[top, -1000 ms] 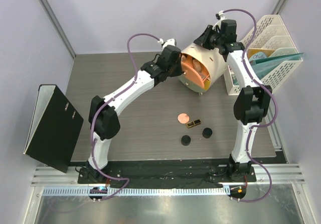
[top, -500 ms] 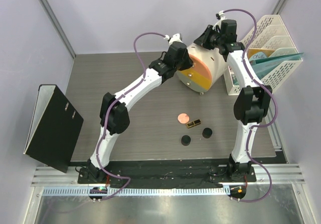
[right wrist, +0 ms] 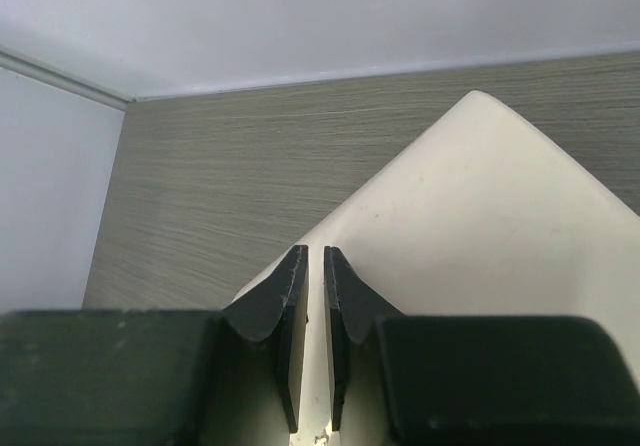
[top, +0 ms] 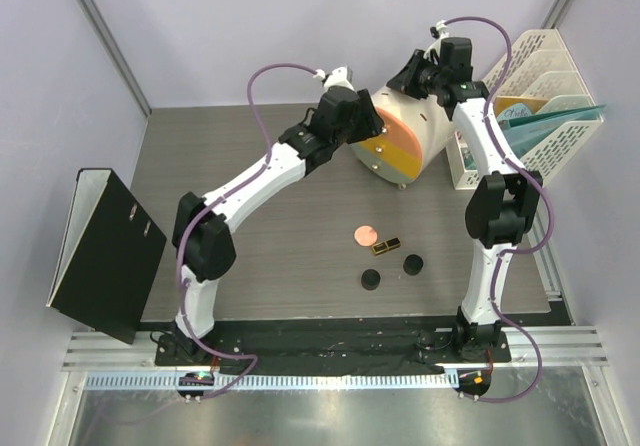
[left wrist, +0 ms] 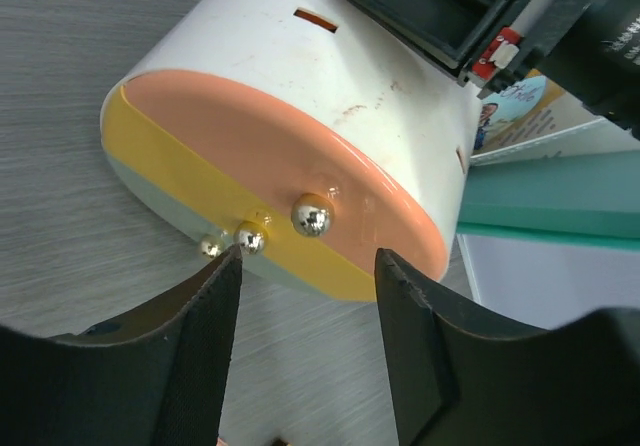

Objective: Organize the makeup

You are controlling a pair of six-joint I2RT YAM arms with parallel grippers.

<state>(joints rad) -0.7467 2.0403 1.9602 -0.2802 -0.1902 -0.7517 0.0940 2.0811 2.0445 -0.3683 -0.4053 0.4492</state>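
Since a second earlier the orange drawer (left wrist: 280,156) had swung shut, and the left gripper (left wrist: 308,266) had let go, its fingers apart just short of the knobs (left wrist: 311,216). The right gripper (right wrist: 311,256) was resting nearly shut on the top of the box (top: 425,131). Well in front of the left gripper, on the table (top: 270,256), lay the compact (top: 366,234), lipstick (top: 386,245), a jar (top: 412,263) and a second jar (top: 371,280).

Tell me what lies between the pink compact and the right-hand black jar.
The black-gold lipstick lies between the pink compact and that black jar; the top view shows it.
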